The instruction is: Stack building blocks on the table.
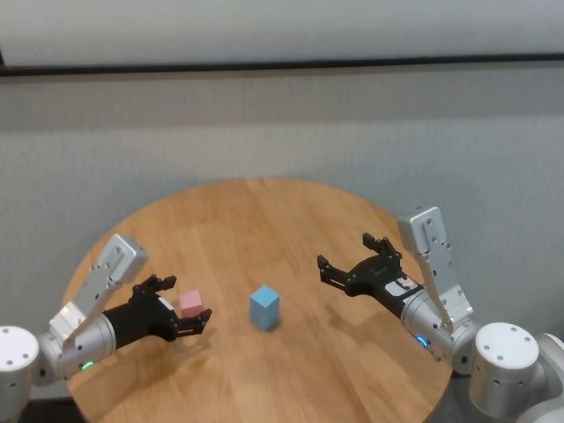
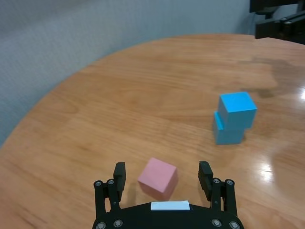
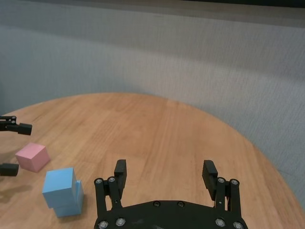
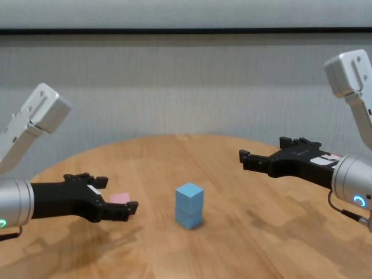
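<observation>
Two light blue building blocks stand stacked one on the other at the middle of the round wooden table; the top one sits slightly askew on the lower one. The pink block rests on the table left of the stack. My left gripper is low and open, with one finger on each side of the pink block and gaps showing on both sides. My right gripper hovers open and empty above the table, right of the stack.
A grey wall rises behind the table. Bare wood stretches behind the stack. The table's round edge runs close under the right arm.
</observation>
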You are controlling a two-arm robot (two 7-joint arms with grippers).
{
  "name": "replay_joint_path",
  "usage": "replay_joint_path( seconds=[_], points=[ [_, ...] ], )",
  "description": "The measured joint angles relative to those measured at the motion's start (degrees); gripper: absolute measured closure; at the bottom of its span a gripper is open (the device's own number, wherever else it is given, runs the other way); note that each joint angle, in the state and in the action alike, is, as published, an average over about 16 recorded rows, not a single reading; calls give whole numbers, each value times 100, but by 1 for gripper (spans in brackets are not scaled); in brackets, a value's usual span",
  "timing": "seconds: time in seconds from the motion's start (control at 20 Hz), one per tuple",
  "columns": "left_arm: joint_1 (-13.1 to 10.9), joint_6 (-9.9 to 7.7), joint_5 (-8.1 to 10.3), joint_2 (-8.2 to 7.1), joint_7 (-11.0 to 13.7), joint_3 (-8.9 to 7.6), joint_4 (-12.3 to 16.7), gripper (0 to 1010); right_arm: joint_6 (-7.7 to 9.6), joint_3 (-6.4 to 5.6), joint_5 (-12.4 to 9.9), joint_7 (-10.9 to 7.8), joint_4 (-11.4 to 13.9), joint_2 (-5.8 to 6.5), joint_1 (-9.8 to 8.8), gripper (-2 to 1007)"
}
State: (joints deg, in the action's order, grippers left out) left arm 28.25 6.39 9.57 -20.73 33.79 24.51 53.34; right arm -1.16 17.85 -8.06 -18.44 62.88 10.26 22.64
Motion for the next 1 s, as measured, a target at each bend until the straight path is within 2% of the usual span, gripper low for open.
replay_joint_path(
  seconds=[0.4,1.0],
  points=[
    [12,49,9,33,41,79,-52,8,-1,0,0,0,-2,-1,0,4],
    [168,206,18,127,65,103,-387,8,-2,0,0,0,-2,-1,0,4]
  ],
)
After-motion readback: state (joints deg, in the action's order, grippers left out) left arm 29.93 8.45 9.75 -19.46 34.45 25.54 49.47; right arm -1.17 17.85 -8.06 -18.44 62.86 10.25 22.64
